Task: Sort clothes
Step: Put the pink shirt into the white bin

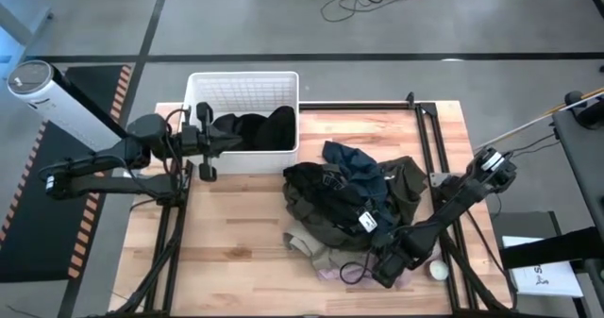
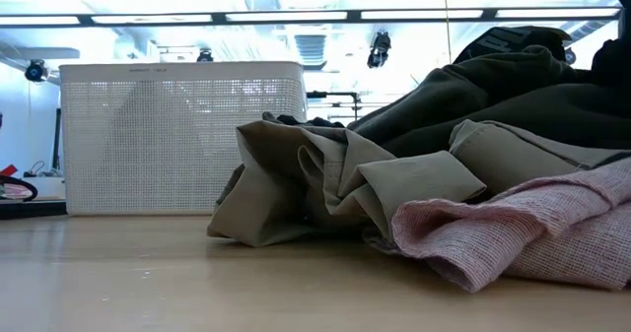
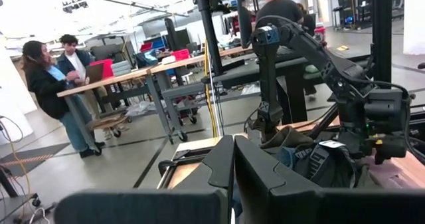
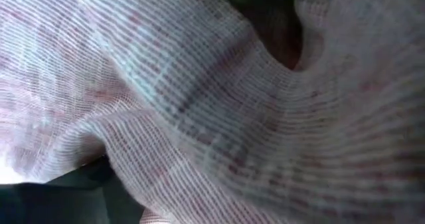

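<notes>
A pile of clothes (image 1: 349, 200) lies on the wooden table: dark navy, black and olive-khaki pieces on top, with beige-tan (image 2: 325, 184) and pale pink cloth (image 2: 532, 224) at its near edge. Black clothes (image 1: 255, 129) lie in the white basket (image 1: 243, 84). My right gripper (image 1: 387, 266) is down at the pile's near edge, on the pink cloth, which fills the right wrist view (image 4: 219, 104) and hides the fingers. My left gripper (image 3: 234, 174) is shut and empty at the basket's left wall (image 1: 219, 141), pointing toward the table's right.
A small white ball (image 1: 439, 271) lies on the table just right of my right gripper. The basket stands at the table's far left. Bare wood (image 1: 226, 233) lies between the basket and the pile. People stand at benches in the room beyond (image 3: 60, 91).
</notes>
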